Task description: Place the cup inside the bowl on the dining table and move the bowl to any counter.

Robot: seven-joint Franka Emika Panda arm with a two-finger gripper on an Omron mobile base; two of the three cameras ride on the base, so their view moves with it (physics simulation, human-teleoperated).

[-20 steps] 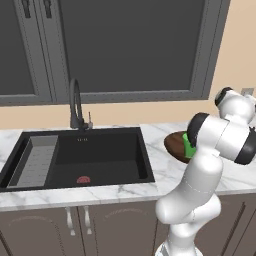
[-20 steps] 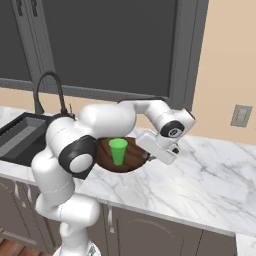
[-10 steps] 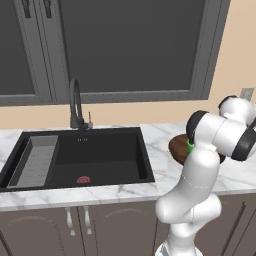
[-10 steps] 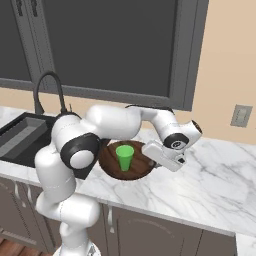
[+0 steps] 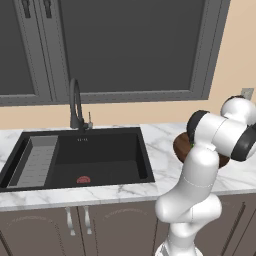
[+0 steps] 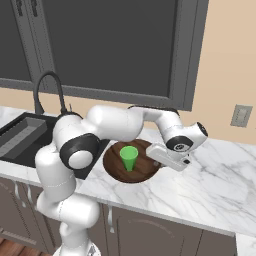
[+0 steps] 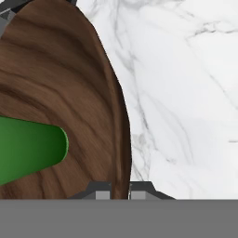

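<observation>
Black and sunk into the white marble counter (image 6: 210, 195), the sink (image 5: 80, 157) lay at the far left, with a ribbed grey rack (image 5: 35, 161) in its left part and a small red drain plug (image 5: 83, 179) on its floor. The dark curved faucet (image 5: 75, 105) rose behind it, under a wide dark window (image 5: 125, 45). Grey-brown cabinet doors (image 5: 75, 225) with pale handles closed the front below.

Right of the sink, the bowl (image 6: 117, 167) was at the counter, about midway between its front and back edges, and the cup (image 6: 129, 158) stood upright inside it, about at its centre. In the left base view the arm's own white elbow stood in front of the bowl (image 5: 182, 145) and hid most of it.

At the bowl's right rim was the gripper (image 6: 172, 162). In the hand view the gripper (image 7: 120, 191) had its two dark fingertips (image 7: 100, 190) closed narrowly on the bowl's rim (image 7: 122, 139), one on each side of the thin wooden edge. Bare veined marble lay beyond. A wall outlet (image 6: 242, 115) was set on the beige wall at the far right.
</observation>
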